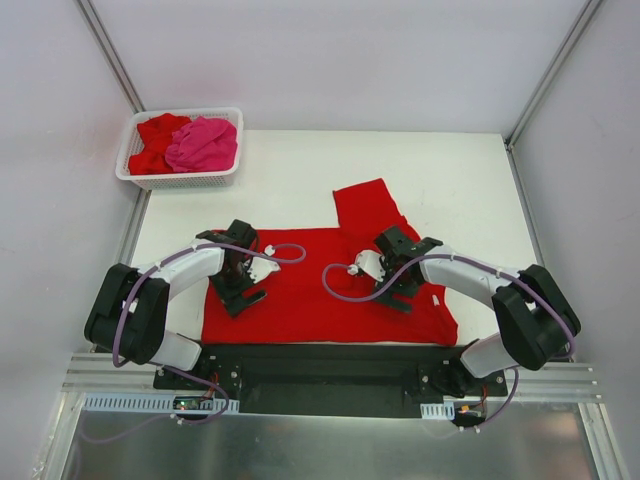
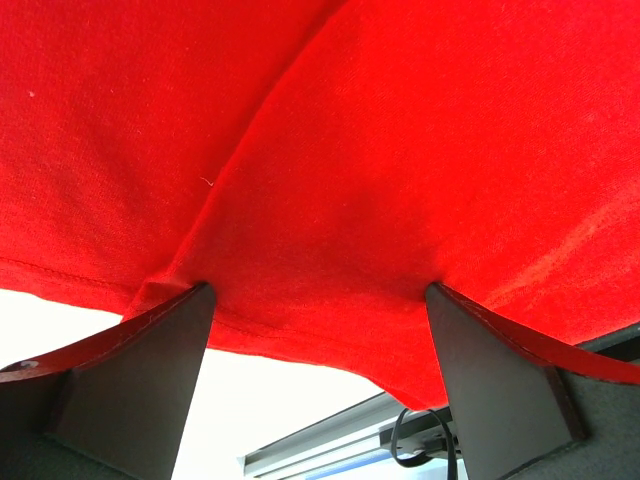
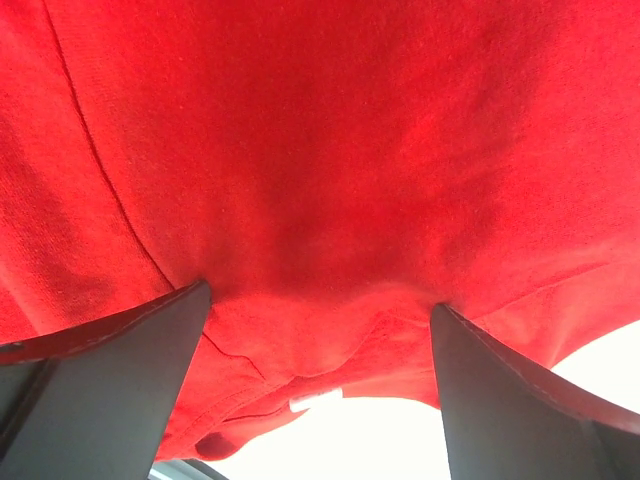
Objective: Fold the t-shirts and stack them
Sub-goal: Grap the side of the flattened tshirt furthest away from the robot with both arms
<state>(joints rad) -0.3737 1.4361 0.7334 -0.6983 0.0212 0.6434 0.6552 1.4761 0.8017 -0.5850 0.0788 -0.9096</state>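
Early in your job: red t-shirt lies spread on desk, one sleeve out on far side, looks not folded small yet. Both left fingers and right fingers stand wide apart, tips on cloth (nothing pinched). In basket: pink t-shirt, second red t-shirt. No stack started.

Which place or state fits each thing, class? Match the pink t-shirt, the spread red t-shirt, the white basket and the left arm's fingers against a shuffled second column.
Column one:
1 pink t-shirt
2 spread red t-shirt
3 white basket
4 left fingers

Column two:
A at the far left corner of the table
B open wide, against red cloth
C lying flat, mid-table
D bundled in the basket

Pairs: 1-D, 2-C, 3-A, 4-B
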